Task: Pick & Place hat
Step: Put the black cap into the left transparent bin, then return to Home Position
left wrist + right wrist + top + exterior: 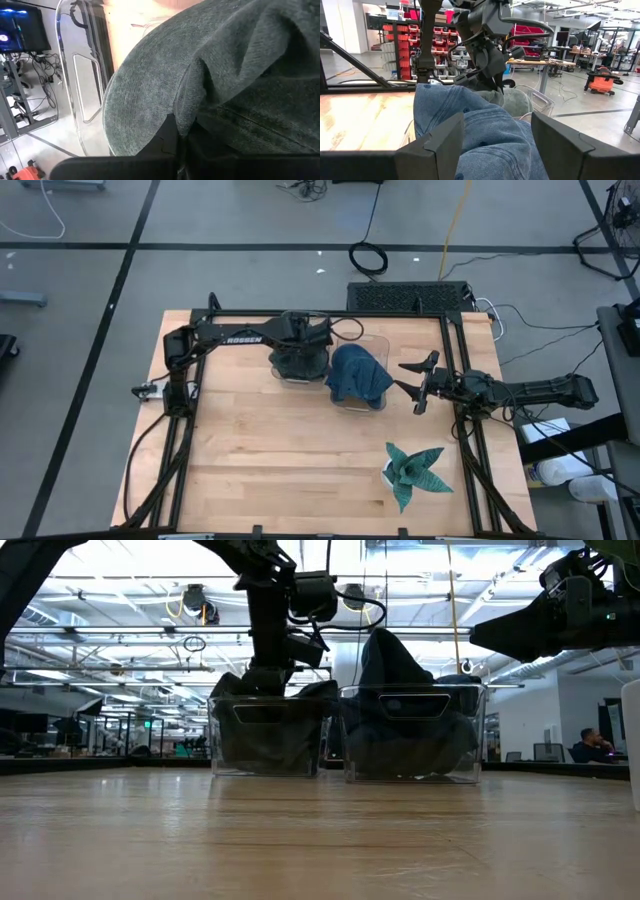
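Note:
A dark grey-green hat [298, 362] [145, 95] sits inside the left of two clear bins [222, 740] at the table's far middle. My left gripper [303, 345] [178, 145] is shut on it from above. The right bin [470, 730] holds a blue hat [358, 375] [480, 125], whose crown rises above the rim. My right gripper [416, 386] [497, 125] waits open and level to the right of that bin, pointing at the blue hat. A green potted plant stands on the table near the right front. My left gripper pinches a bunched fold of the grey-green hat [186, 117] where the crown meets the brim. The fingers come slanting down from above. The hat hangs below them, down between the left bin's walls [80, 95], its brim spread toward the bin's side.
Black frame rails [460, 360] run along the table's left, far and right sides. The wooden top [280, 460] in front of the bins is bare as far as the green plant. People and workbenches show in the room beyond the table.

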